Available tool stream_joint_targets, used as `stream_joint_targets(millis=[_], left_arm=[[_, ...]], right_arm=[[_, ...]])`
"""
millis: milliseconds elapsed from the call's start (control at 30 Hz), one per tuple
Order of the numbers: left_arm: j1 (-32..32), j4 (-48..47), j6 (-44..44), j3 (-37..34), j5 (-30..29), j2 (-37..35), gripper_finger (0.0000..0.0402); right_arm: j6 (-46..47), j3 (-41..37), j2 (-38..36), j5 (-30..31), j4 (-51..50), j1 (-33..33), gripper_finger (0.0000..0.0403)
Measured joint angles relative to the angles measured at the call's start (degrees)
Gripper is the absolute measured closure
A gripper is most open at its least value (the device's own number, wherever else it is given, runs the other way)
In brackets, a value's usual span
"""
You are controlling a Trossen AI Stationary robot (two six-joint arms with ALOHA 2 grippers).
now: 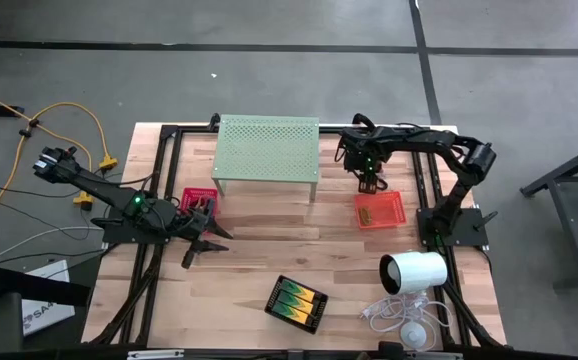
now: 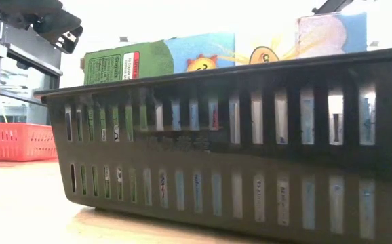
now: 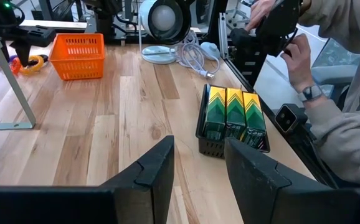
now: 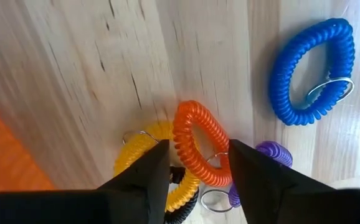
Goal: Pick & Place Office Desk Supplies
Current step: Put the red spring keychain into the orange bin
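- The right gripper (image 4: 192, 168) hangs fingers-down over the table's far side, about one o'clock from the table centre, jaws parted and holding nothing.
- An orange coiled plastic ring (image 4: 198, 143) lies flat on the wood straight below it, between the fingertips, its long axis running roughly square to the way the jaws close.
- It overlaps a yellow coil ring (image 4: 144, 155); a purple coil ring (image 4: 273, 152) is just beside, a blue coil ring (image 4: 314, 71) apart.
- The orange mesh tray (image 1: 380, 209) sits near, toward five o'clock of this gripper.
- The left gripper (image 3: 198, 165) waits released at nine o'clock, far from the rings; the right arm is nearer.
- The black mesh tray (image 2: 250, 156) holds boxes; one green label seems to read "Crayola".
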Motion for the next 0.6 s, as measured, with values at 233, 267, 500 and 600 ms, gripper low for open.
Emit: stream_joint_targets(millis=[233,267,500,600], left_arm=[[0.0,0.0,0.0,0.0,0.0,0.0,0.0266],[0.0,0.0,0.0,0.0,0.0,0.0,0.0266],[0.0,0.0,0.0,0.0,0.0,0.0,0.0266],[0.0,0.0,0.0,0.0,0.1,0.0,0.0266]], right_arm=[[0.6,0.0,0.0,0.0,0.0,0.0,0.0302],[0.6,0.0,0.0,0.0,0.0,0.0,0.0310],[0.7,0.0,0.0,0.0,0.0,0.0,0.0354],[1.5,0.0,0.0,0.0,0.0,0.0,0.0373]])
